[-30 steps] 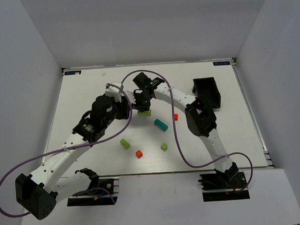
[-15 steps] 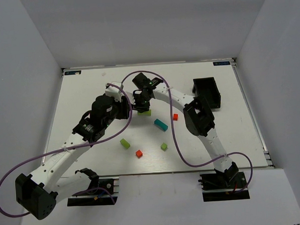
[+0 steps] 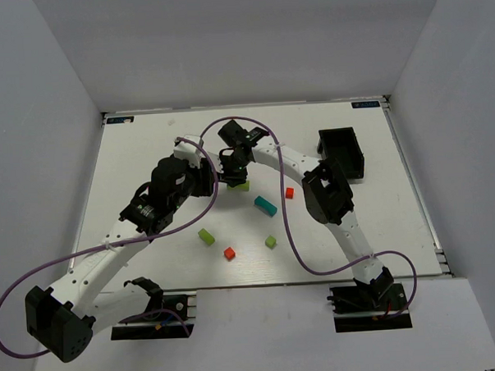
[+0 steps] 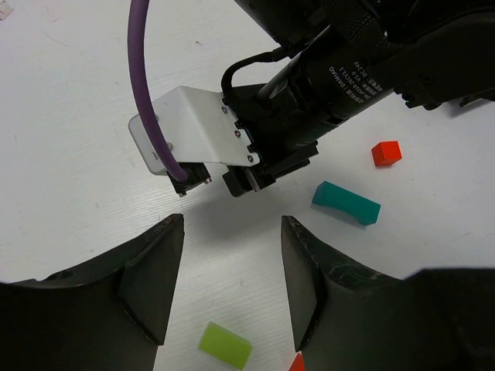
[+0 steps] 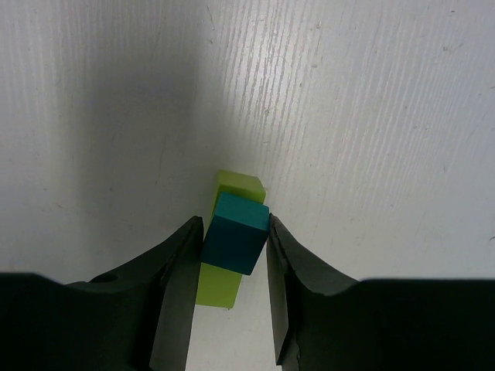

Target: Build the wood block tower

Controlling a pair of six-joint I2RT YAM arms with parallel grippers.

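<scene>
A teal cube point(image 5: 236, 243) is gripped between the right fingers point(image 5: 182, 297), which are closed on its two opposite sides. In the right wrist view the cube is seen directly over a lime-green block point(image 5: 240, 185) that lies on the white desk point(image 3: 147, 149), with the block's ends showing beyond the cube on both sides. Whether the cube rests on the block or is held just above it cannot be told. In the top view this block point(image 3: 243, 186) is found near the middle of the desk, toward its far side, partly covered by the right arm point(image 3: 271, 156); the teal cube itself is hidden there. The left fingers point(image 4: 151, 278) are held open with nothing between them and are placed just beside the right arm's wrist, toward the left. A purple cable point(image 4: 139, 77) is seen running down to that wrist. The other pieces are scattered on the desk nearer the arm bases. A teal bar point(image 3: 266, 205) is laid at a slant, and a far red cube point(image 3: 290, 193) lies near it to the right. A loose lime-green block point(image 3: 206, 236), a near red cube point(image 3: 229, 253) and a small lime-green cube point(image 3: 270, 242) are spread apart closer in. A black box point(image 3: 353, 160) is set well apart at the far right.
</scene>
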